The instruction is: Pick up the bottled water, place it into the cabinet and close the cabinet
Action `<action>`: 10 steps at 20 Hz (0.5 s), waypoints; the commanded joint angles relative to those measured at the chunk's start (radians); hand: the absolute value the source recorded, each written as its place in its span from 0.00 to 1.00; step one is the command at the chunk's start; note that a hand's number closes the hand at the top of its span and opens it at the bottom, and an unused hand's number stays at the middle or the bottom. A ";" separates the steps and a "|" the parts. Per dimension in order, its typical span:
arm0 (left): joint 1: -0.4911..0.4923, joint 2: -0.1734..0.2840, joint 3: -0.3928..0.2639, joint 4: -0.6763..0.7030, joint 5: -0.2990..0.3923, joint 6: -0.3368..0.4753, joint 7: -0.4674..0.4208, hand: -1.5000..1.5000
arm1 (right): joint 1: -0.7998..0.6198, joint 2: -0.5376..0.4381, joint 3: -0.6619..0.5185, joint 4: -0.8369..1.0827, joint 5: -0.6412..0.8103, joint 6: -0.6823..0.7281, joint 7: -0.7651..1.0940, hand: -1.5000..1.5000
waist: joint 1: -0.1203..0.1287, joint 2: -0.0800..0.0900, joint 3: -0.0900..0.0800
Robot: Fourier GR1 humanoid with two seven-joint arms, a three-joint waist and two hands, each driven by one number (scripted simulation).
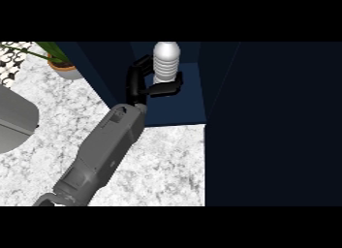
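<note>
Fingers (166,89) of the left hand (139,80) curl around the bottle (166,60), clamped on its lower half. It stands upright inside the open dark-blue cabinet (180,104), at the far side of the counter (159,164). Speckled white stone covers the counter. Far left sits a potted plant (59,63); a grey rounded object (9,121) lies at the left edge. The cabinet door (281,126) fills the right side.

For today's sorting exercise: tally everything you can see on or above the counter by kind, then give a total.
Bottled water: 1
Potted plant: 1
Cabinet: 1
Grey appliance: 1
Hand: 1
Total: 5
</note>
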 commanded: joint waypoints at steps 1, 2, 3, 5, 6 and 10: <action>-0.089 -0.002 0.005 0.109 0.002 0.038 -0.039 1.00 | 0.036 0.020 0.030 -0.155 -0.069 -0.028 0.054 0.00 | -0.016 0.003 0.000; -0.076 -0.002 0.022 0.133 -0.016 0.016 -0.083 1.00 | 0.004 0.016 0.021 -0.104 -0.072 -0.030 0.048 0.00 | 0.005 0.001 0.000; -0.098 -0.002 0.005 0.157 -0.009 0.043 -0.065 1.00 | 0.043 0.012 0.028 -0.167 -0.085 -0.033 0.062 0.00 | -0.021 0.005 -0.001; -0.139 -0.002 0.024 0.197 -0.018 0.049 -0.064 1.00 | 0.036 0.009 0.006 -0.145 -0.094 -0.044 0.061 0.00 | -0.008 0.002 0.000; -0.171 0.000 0.034 0.227 -0.033 0.064 -0.063 0.00 | 0.033 0.010 0.019 -0.154 -0.079 -0.041 0.054 0.00 | -0.016 0.006 0.000; -0.209 0.016 0.030 0.315 -0.045 0.053 -0.058 0.00 | -0.012 -0.012 0.001 -0.088 -0.091 -0.021 0.035 0.00 | -0.015 0.009 0.000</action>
